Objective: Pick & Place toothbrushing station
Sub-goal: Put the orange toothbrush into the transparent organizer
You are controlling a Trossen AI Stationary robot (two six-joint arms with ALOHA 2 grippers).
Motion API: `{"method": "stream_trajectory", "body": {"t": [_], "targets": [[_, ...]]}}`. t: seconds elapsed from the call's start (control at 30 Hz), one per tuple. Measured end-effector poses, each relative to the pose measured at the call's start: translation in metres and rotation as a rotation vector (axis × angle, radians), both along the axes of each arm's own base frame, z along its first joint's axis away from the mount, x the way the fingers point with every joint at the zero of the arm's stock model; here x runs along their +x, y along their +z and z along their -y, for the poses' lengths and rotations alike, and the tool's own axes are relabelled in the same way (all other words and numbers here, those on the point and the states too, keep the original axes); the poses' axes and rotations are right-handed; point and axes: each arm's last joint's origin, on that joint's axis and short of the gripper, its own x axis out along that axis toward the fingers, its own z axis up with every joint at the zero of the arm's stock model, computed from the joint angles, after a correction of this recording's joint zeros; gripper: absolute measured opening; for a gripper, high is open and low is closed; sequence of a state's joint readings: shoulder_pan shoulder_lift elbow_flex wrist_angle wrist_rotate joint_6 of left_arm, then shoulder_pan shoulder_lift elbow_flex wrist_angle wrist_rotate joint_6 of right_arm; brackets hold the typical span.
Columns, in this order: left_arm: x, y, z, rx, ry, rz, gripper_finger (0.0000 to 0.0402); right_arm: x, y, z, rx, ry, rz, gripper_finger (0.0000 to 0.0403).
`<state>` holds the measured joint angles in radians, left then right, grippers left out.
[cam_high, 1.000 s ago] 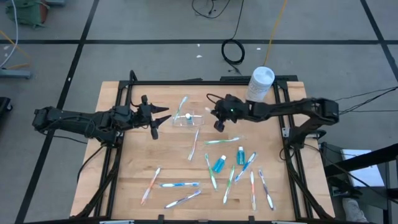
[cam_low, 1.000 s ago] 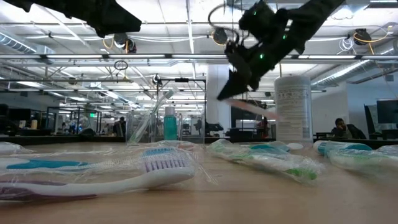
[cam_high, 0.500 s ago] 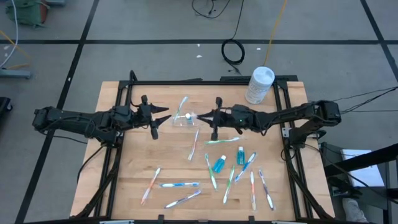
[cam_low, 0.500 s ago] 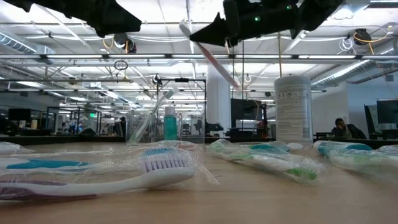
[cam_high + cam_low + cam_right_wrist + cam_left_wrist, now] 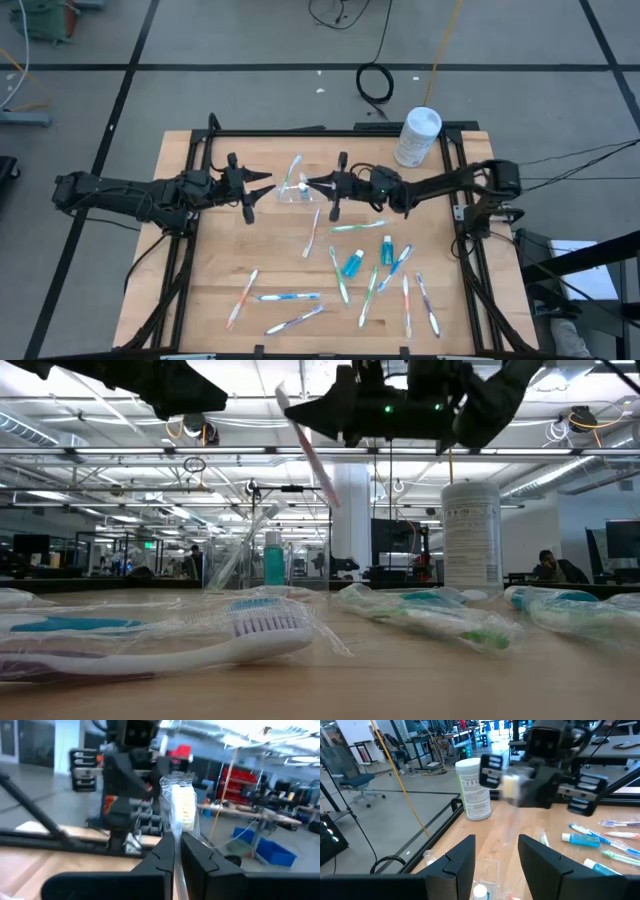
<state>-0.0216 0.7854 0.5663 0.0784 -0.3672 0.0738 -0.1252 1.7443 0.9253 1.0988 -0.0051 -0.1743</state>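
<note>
A clear cup (image 5: 299, 192) stands at the table's far middle with a toothbrush (image 5: 293, 170) leaning out of it and a small bottle (image 5: 273, 557) inside. My right gripper (image 5: 313, 184) hangs just right of the cup, above the table, shut on a plastic-wrapped toothbrush (image 5: 309, 445). My left gripper (image 5: 266, 187) waits open just left of the cup, and its fingers (image 5: 462, 857) stop just short of the cup (image 5: 482, 887). Several wrapped toothbrushes (image 5: 290, 297) and two blue mouthwash bottles (image 5: 352, 263) lie on the near half of the table. My right gripper pinches the wrapped toothbrush's handle (image 5: 178, 838) between its two fingers. The fingers come level from the table's right and lie across the brush. The brush is lifted clear and stands steeply slanted, its bristle head (image 5: 181, 805) up and its handle end (image 5: 333, 498) down.
A tall white canister (image 5: 418, 135) stands at the table's far right corner. Loose toothbrushes (image 5: 313, 232) lie just near of the cup. The low view shows wrapped brushes (image 5: 200, 645) close to the near edge. A black frame rail (image 5: 190, 260) runs along the table's left and right sides.
My right gripper has gone up and toward the table's left, to the cup, carrying the toothbrush and turning level. The brush has tipped from nearly level to a steep slant with its head up.
</note>
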Motion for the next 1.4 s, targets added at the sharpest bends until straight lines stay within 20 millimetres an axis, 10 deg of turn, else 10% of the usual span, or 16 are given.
{"method": "stream_trajectory", "body": {"t": [0.53,1.4], "targets": [[0.0,0.0,0.0,0.0,0.0,0.0,0.0152,0.015,-0.055,0.032,0.025,-0.071,0.061,0.0009],[0.0,0.0,0.0,0.0,0.0,0.0,0.0152,0.012,-0.054,0.047,0.047,-0.104,0.068,0.0012]]}}
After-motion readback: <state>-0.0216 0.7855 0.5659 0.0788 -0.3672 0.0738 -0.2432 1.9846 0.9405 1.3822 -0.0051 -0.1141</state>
